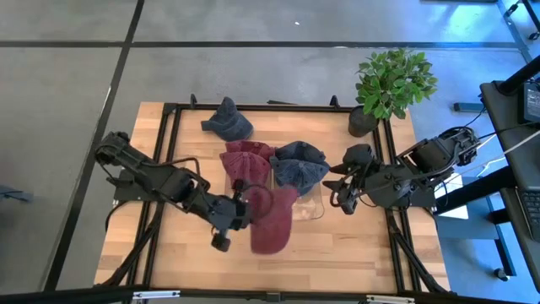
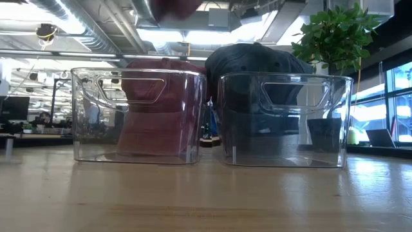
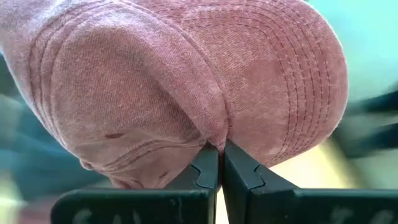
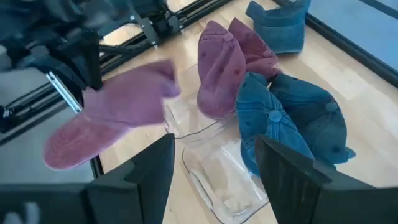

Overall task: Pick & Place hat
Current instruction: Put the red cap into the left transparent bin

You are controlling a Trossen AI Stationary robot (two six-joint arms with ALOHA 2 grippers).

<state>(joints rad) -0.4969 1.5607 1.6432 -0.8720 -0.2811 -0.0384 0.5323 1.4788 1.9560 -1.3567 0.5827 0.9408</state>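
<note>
I hold a faded maroon cotton baseball cap (image 1: 272,221) just below the centre of the high view; my left gripper (image 1: 240,209) is pinched tight on the fabric near its brim. The cap hangs with its stitched bill toward the lower edge of that view, in front of two clear plastic bins (image 2: 138,115). More maroon caps (image 1: 246,165) are piled in the bin left of centre, rising above its rim. Dark blue-grey denim caps (image 1: 299,165) fill the bin right of centre, likewise heaped over the top. One more blue-grey cap (image 1: 228,122) lies alone on the wooden table, toward the upper middle of the high view.
</note>
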